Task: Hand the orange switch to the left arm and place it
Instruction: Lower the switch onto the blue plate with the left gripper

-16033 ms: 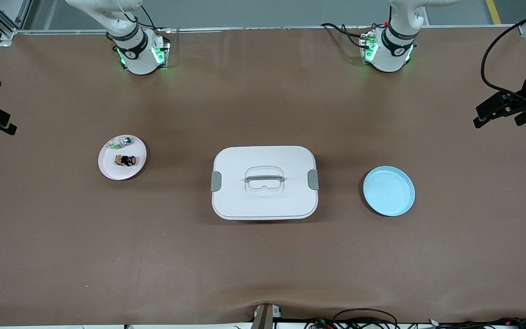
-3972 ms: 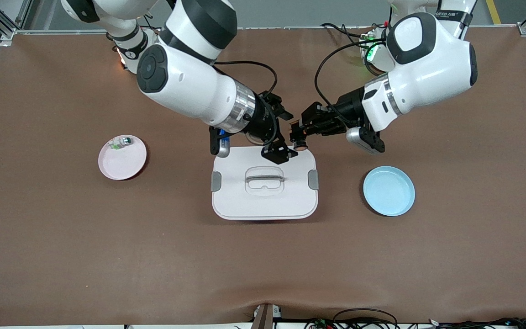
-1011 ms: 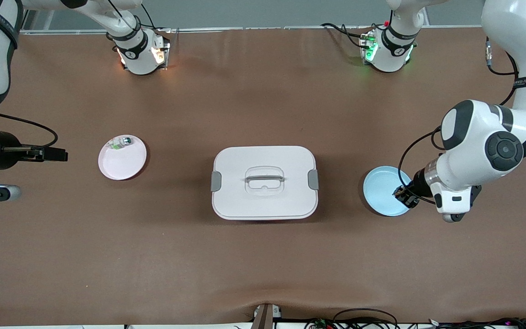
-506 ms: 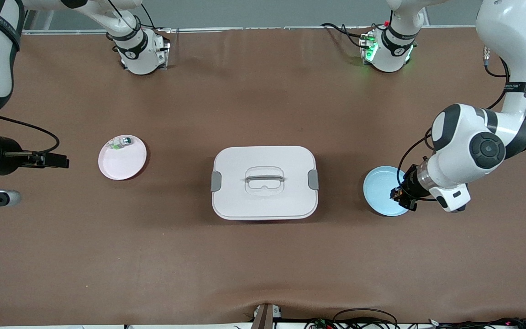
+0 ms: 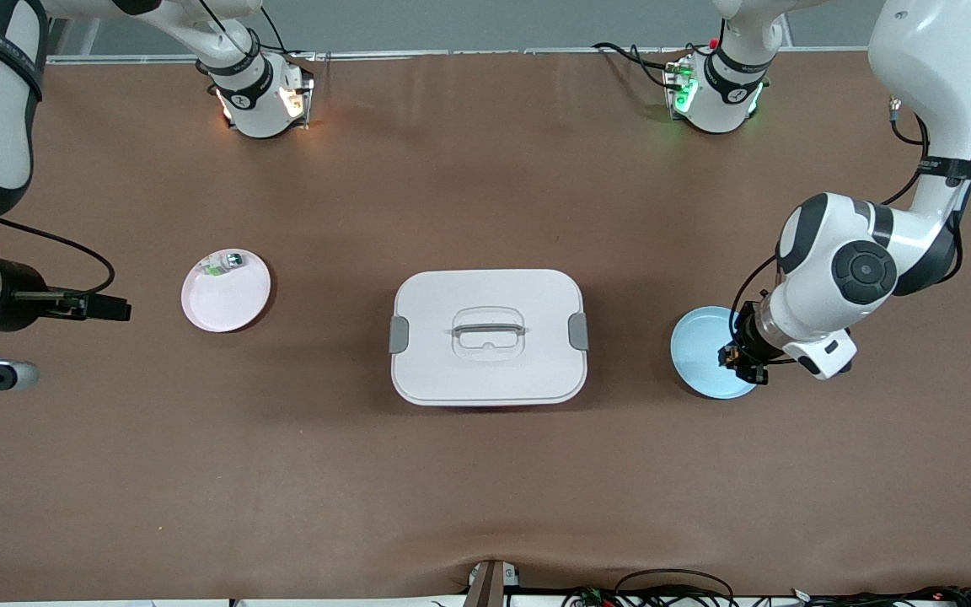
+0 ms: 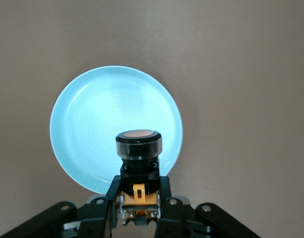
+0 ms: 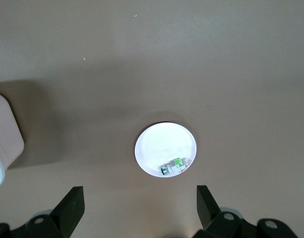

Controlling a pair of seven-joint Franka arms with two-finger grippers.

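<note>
1. Now the left gripper (image 5: 742,361) is over the blue plate (image 5: 700,354), near the plate's edge at the left arm's end of the tabletop
2. Its fingers (image 6: 166,210) are clamped tight on the orange switch (image 6: 138,161), so the switch is up in the air above the blue plate, with its orange face pointing away from the gripper
3. Only the brown end of the switch sits between the fingers, and the black round part sticks out past them
4. The right gripper (image 5: 102,308) hangs over the tabletop near the edge at the right arm's end, and that arm waits
5. Its fingers (image 7: 72,206) are spread wide apart with nothing between them
6. The pink plate (image 5: 226,291) lies on the tabletop toward the right arm's end, and a small silver-and-green part (image 5: 222,264) lies in it by the rim on the side of the robots' bases
7. The white box (image 5: 488,336) sits in the middle of the tabletop, between the two plates and well apart from both grippers, with its lid on and its grey latches at both ends
</note>
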